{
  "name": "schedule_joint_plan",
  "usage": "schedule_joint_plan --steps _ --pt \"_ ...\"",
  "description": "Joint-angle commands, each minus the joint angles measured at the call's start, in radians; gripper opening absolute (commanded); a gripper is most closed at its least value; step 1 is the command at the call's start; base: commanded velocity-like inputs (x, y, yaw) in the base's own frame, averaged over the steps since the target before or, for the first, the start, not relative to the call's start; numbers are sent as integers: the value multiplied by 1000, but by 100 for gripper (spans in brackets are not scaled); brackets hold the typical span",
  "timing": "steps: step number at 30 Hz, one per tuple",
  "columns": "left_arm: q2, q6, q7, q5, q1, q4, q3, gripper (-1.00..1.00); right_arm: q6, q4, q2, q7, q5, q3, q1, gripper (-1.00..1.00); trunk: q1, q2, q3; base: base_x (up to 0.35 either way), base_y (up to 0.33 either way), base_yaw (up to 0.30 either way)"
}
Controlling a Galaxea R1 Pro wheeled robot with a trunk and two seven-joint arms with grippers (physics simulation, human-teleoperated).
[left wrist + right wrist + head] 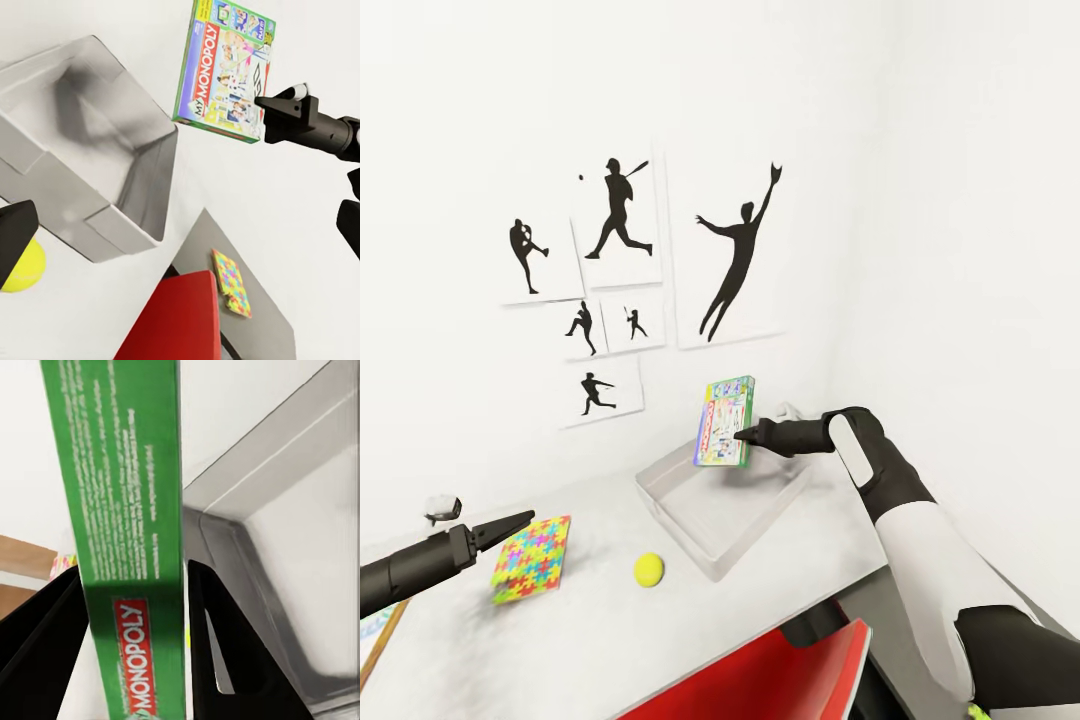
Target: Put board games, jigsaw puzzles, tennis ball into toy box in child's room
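My right gripper is shut on a green Monopoly board game, holding it upright on edge just above the toy box, a shallow light grey bin on the table. In the right wrist view the box's green edge sits between both black fingers, with the toy box below. A jigsaw puzzle and the tennis ball lie on the table left of the bin. My left gripper hovers open near the jigsaw. The left wrist view has the ball, the bin and the held game.
A red chair stands against the table's front edge. A second jigsaw lies on the lower dark grey section. Another flat printed item pokes in at the far left. Baseball silhouette pictures hang on the white wall behind.
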Motion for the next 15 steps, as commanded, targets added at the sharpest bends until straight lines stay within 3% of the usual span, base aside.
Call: schedule_joint_plan --steps 1,8,15 --pt "0 10 -9 -11 -1 -1 1 100 2 0 0 10 9 -1 -1 -100 1 -2 -2 1 -37 90" --pt "0 10 -9 -11 -1 -1 1 100 2 0 0 10 9 0 -1 -100 1 -2 -2 28 -41 193" --pt "0 10 -9 -11 -1 -1 0 100 2 0 0 10 9 1 0 -100 1 -2 -2 44 -30 43"
